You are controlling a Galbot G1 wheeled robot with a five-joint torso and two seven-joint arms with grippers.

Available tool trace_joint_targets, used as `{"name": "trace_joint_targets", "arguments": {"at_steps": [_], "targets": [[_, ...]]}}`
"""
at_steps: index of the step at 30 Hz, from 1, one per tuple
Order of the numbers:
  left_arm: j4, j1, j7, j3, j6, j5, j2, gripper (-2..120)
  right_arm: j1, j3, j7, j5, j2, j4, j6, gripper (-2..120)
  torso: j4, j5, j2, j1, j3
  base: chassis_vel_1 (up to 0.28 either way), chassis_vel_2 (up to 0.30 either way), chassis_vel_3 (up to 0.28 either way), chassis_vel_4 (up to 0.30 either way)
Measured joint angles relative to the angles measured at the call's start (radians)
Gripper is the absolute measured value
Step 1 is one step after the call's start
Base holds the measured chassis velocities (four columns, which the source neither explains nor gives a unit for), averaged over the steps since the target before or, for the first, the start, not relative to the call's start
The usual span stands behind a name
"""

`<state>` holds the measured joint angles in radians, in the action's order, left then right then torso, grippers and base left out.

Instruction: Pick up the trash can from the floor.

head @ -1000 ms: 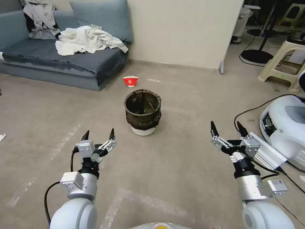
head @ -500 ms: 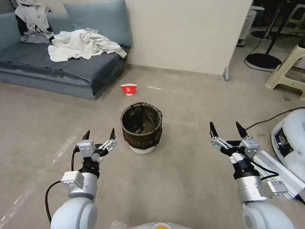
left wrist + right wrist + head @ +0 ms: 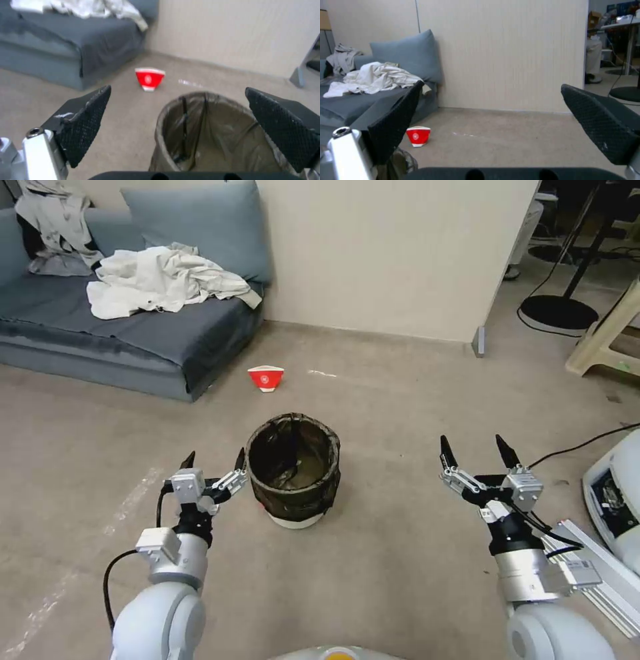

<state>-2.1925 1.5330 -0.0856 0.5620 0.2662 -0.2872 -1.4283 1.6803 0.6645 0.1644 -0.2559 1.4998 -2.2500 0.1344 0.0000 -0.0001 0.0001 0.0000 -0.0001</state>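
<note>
The trash can (image 3: pixel 293 468) stands upright on the floor (image 3: pixel 373 567) in the head view, a round white bin with a dark bag folded over its rim. My left gripper (image 3: pixel 215 463) is open just left of it, one fingertip close to the rim. In the left wrist view the trash can (image 3: pixel 213 135) sits partly between that gripper's (image 3: pixel 200 120) spread black fingers (image 3: pixel 85 120). My right gripper (image 3: pixel 479 453) is open well to the right of the bin, holding nothing; its wrist view shows its wide-apart fingers (image 3: pixel 603 130) and a sliver of the trash can (image 3: pixel 401 162).
A small red-and-white paper bowl (image 3: pixel 265 378) lies beyond the bin, near a blue-grey sofa (image 3: pixel 127 327) with white clothes. A beige wall panel (image 3: pixel 393 253) stands behind. A white machine (image 3: pixel 620 500) with a black cable sits at right; a stool and stand base are farther back.
The camera has moved forward, so the whole scene has slid down and the trash can is now closer, beside my left gripper. Both grippers stay open.
</note>
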Motion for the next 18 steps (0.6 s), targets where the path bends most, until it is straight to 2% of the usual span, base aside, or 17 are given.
{"name": "trace_joint_targets", "arguments": {"at_steps": [1, 2, 4, 5, 7, 8, 10, 11, 14, 15, 18], "targets": [[0.0, 0.0, 0.0, 0.0, 0.0, 0.0, 0.0, 100, 0.0, 0.0, 0.0, 0.0, 0.0, 0.0, 0.0, 100, 0.0, 0.0, 0.0, 0.0, 0.0, 0.0, 0.0, 0.0, 0.0], [0.022, -0.038, -0.019, -0.01, 0.052, -0.043, 0.032, 100, 0.001, 0.0, 0.002, 0.002, 0.001, -0.001, -0.001, 100, 0.0, 0.0001, 0.0, 0.0, 0.0, 0.0, 0.0, 0.0, 0.0], [0.063, -0.086, -0.038, -0.026, 0.098, -0.094, 0.077, 100, 0.008, 0.001, 0.003, 0.006, 0.004, -0.006, -0.006, 100, 0.0001, -0.0001, 0.0, 0.0, 0.0, 0.0, 0.0, 0.0, 0.0], [0.063, -0.086, -0.038, -0.026, 0.098, -0.094, 0.077, 100, 0.008, 0.001, 0.003, 0.006, 0.004, -0.006, -0.006, 100, 0.0001, -0.0001, 0.0, 0.0, 0.0, 0.0, 0.0, 0.0, 0.0], [0.144, -0.171, -0.062, -0.065, 0.146, -0.164, 0.136, 100, 0.018, 0.007, 0.006, 0.014, 0.013, -0.015, -0.015, 100, 0.0, 0.0, 0.0, 0.0, 0.0, 0.0, 0.0, 0.0, 0.0], [0.144, -0.171, -0.062, -0.065, 0.146, -0.164, 0.136, 100, 0.018, 0.007, 0.006, 0.014, 0.013, -0.015, -0.015, 100, 0.0, 0.0, 0.0, 0.0, 0.0, 0.0, 0.0, 0.0, 0.0], [0.213, -0.249, -0.1, -0.11, 0.192, -0.232, 0.169, 100, 0.025, 0.015, 0.006, 0.023, 0.02, -0.017, -0.022, 100, 0.0, 0.0, 0.0, 0.0, 0.0, 0.0, 0.0, 0.0, 0.0], [0.213, -0.249, -0.1, -0.11, 0.192, -0.232, 0.169, 100, 0.025, 0.015, 0.006, 0.023, 0.02, -0.017, -0.022, 100, 0.0, 0.0, 0.0, 0.0, 0.0, 0.0, 0.0, 0.0, 0.0], [0.328, -0.349, -0.122, -0.161, 0.209, -0.261, 0.188, 100, 0.031, 0.024, 0.006, 0.031, 0.028, -0.017, -0.029, 100, 0.0, 0.0, 0.0, 0.0, 0.0, 0.0, 0.0, 0.0, 0.0], [0.328, -0.349, -0.122, -0.161, 0.209, -0.261, 0.188, 100, 0.031, 0.024, 0.006, 0.031, 0.028, -0.017, -0.029, 100, 0.0, 0.0, 0.0, 0.0, 0.0, 0.0, 0.0, 0.0, 0.0], [0.438, -0.441, -0.132, -0.201, 0.21, -0.268, 0.193, 100, 0.035, 0.033, 0.005, 0.034, 0.031, -0.018, -0.033, 100, -0.0001, 0.0002, 0.0, 0.0, 0.0, 0.0, 0.0, 0.0, 0.0]]}}
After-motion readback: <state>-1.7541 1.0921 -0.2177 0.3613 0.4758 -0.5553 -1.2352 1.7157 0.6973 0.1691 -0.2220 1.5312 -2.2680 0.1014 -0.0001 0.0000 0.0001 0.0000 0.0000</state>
